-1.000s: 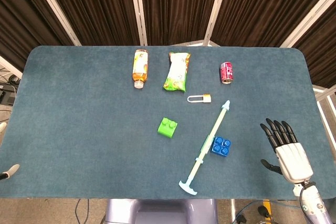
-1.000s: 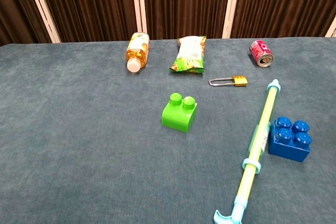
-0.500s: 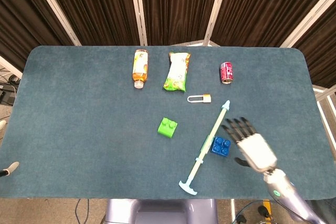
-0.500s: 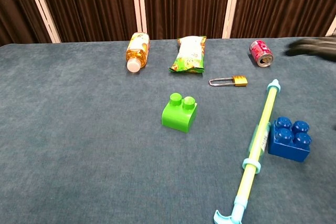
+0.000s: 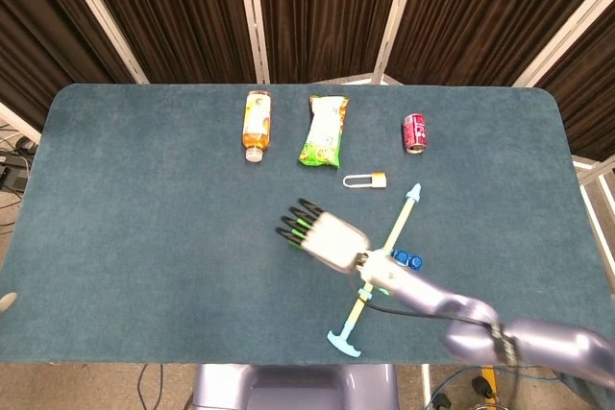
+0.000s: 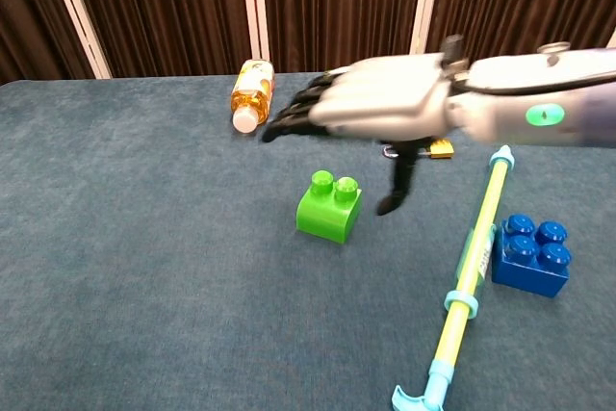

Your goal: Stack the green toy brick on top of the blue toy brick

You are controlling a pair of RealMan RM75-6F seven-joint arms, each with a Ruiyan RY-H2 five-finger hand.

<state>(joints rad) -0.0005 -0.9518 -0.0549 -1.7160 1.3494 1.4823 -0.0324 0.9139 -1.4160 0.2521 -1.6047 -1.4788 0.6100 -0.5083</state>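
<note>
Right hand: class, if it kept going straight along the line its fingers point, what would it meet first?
Probably the bare table top beyond the right hand; the hand seems to pass above the green brick, though depth is unclear.

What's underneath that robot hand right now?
The green brick sits on the table below the right hand, untouched. From the head view the hand covers most of it.

**Brick positions**

We see the green toy brick (image 6: 329, 207) resting upright on the blue-grey cloth near the table's middle, its two round studs facing up. The blue toy brick (image 6: 530, 255) sits well apart to the right, also upright, showing four studs. The two bricks are unstacked and do not touch.
</note>
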